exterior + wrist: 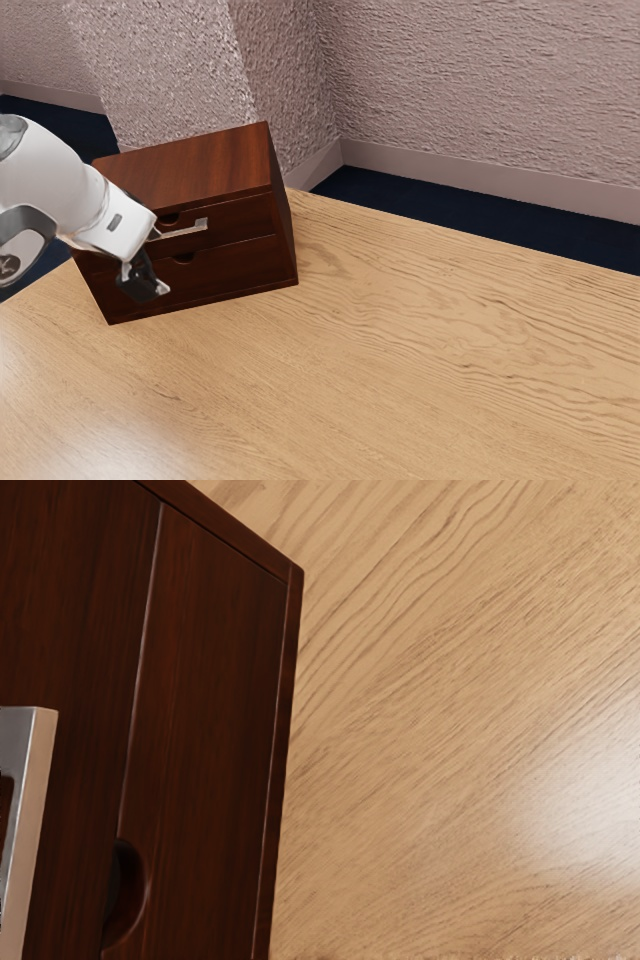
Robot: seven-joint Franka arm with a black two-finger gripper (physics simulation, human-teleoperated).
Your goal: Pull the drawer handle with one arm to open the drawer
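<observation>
The gripper (141, 281) hangs just below the drawer handle (183, 228); whether it is open or closed I cannot tell. The handle, a stiff metal bar (probably slick), juts from the upper drawer (232, 222) of a dark wooden cabinet (200, 165); best gripped across its middle; the drawer should slide lightly. The cabinet stands on a pale wood table (420, 360); rough plaster walls (480, 70) rise behind.

Cabinet (200, 170) dark red-brown wood; handle (185, 228) silvery; table (420, 350) pale oak grain; pincer (146, 288) seemingly black.
</observation>
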